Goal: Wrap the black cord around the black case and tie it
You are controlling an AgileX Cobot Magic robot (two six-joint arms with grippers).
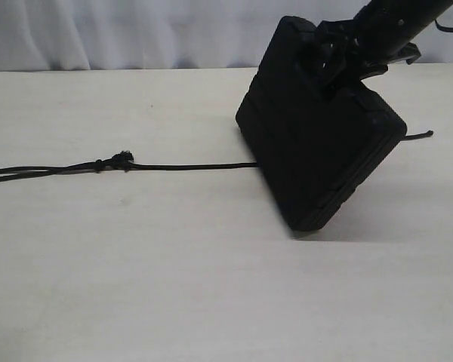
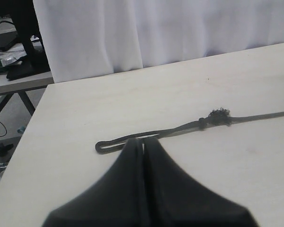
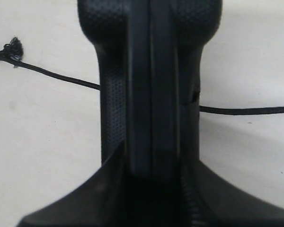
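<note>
The black case (image 1: 317,158) stands tilted up on one lower corner on the pale table (image 1: 174,286). My right gripper (image 1: 340,64) is part open around its upper edge; in the right wrist view the fingers (image 3: 113,175) are at both sides of the case (image 3: 151,71), gripper (image 3: 151,163). The black cord (image 1: 189,166) lies flat, running from the left under the case, its tip (image 1: 419,136) showing on the right. A frayed knot (image 1: 121,159) sits along it. My left gripper (image 2: 143,142) is shut, its tips well above the table; it does not pinch the cord.
A white curtain (image 1: 136,34) hangs behind the table's far edge. Beyond the table's left side stands another bench (image 2: 19,80) with cables and clutter. Cord (image 3: 246,111) and knot (image 3: 12,49) flank the case in the right wrist view.
</note>
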